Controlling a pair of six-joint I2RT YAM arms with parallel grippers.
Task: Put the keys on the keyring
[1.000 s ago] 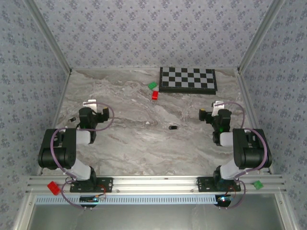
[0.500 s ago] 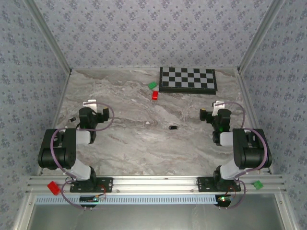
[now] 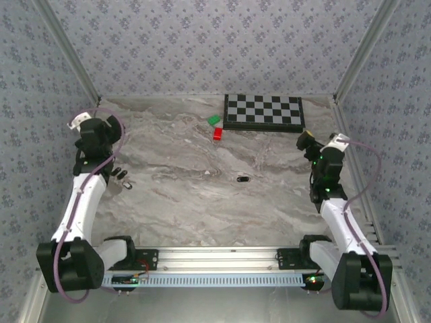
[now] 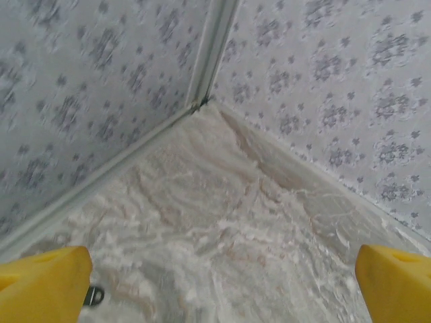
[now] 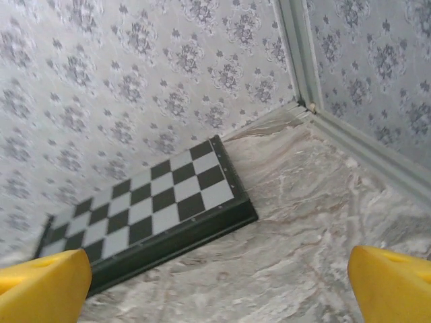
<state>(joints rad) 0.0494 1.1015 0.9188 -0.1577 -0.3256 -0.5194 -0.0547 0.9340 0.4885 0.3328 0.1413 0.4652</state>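
Now, the keys [image 3: 123,177] sit clustered at the left of the table [image 3: 202,208], just right of and nearer than the left gripper [image 4: 219,286], its yellow pads [image 4: 47,282] wide apart. 1 more key [image 3: 242,179] lies mid-table, long axis left-right, closer to the right gripper [image 5: 219,282], likewise spread and empty.

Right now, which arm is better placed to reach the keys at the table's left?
Left, likely: the left end effector, open, hangs close to the keys; the right end effector is across the table by the checkerboard.
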